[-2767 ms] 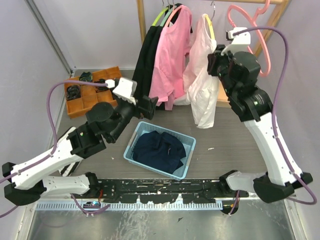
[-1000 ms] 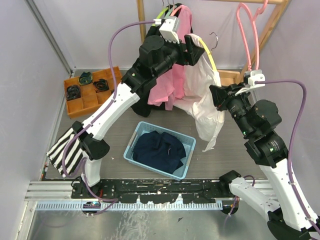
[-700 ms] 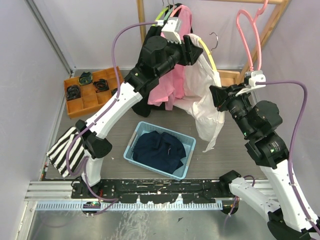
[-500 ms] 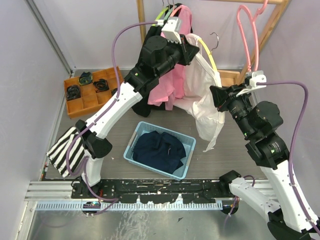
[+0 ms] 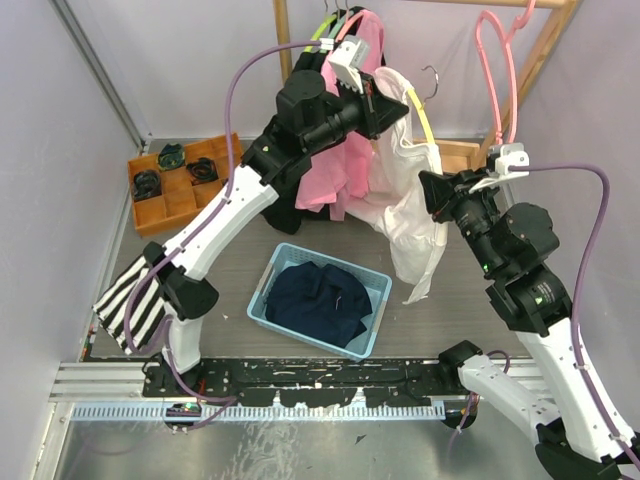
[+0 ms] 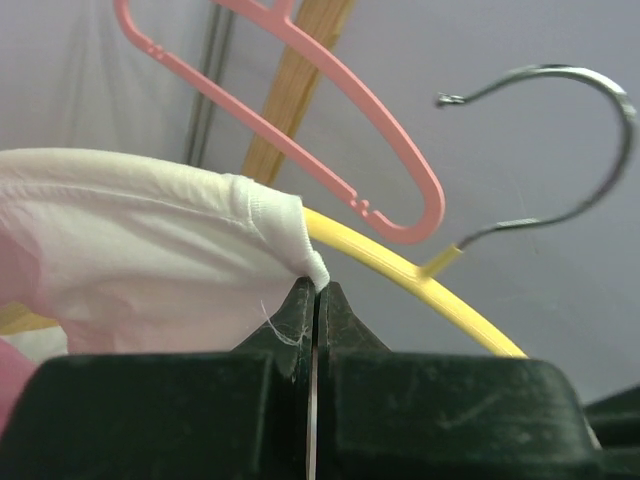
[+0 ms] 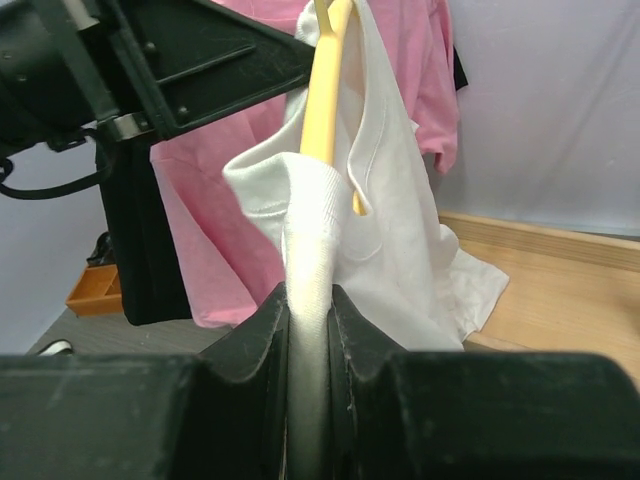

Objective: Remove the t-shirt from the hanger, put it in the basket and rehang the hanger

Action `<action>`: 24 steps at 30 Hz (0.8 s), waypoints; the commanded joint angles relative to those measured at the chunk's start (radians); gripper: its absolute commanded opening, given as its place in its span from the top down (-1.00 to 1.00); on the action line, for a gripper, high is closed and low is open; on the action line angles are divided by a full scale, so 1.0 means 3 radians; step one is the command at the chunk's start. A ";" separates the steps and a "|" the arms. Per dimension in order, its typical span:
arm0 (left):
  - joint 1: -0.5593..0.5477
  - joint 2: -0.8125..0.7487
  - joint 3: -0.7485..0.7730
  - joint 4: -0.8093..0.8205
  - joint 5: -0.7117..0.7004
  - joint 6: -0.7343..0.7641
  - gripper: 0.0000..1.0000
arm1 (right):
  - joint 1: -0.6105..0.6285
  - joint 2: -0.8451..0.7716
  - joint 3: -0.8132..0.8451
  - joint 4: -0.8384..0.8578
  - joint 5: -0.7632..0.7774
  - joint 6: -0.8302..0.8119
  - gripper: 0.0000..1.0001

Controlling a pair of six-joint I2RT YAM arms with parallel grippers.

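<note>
The white t-shirt point(image 5: 405, 215) hangs on the yellow hanger point(image 5: 420, 115), far back and right of the middle. The left gripper point(image 6: 315, 292) pinches its top edge, fingers tight together. The right gripper point(image 7: 310, 310) squeezes a fold lower down. A pink shirt point(image 5: 335, 165) crowds its left side. A blue basket point(image 5: 266, 282) of dark clothes sits nearer.

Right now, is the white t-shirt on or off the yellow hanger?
Partly on: the white t-shirt drapes over the yellow hanger; one hanger side shows bare in the left wrist view.
</note>
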 commanded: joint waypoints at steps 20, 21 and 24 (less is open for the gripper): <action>-0.0090 -0.0762 -0.0717 0.0287 0.0289 0.0306 -0.72 | 0.0002 -0.0260 -0.0198 0.0755 0.0215 -0.0155 0.99; -0.0094 -0.0820 -0.0838 0.0497 0.0281 0.0323 -0.73 | 0.0003 -0.0260 -0.0198 0.0748 0.0188 -0.0162 0.99; -0.0092 -0.0898 -0.1115 0.0949 0.0304 0.0401 -0.86 | 0.0006 -0.0247 -0.0202 0.0737 0.0103 -0.0179 0.99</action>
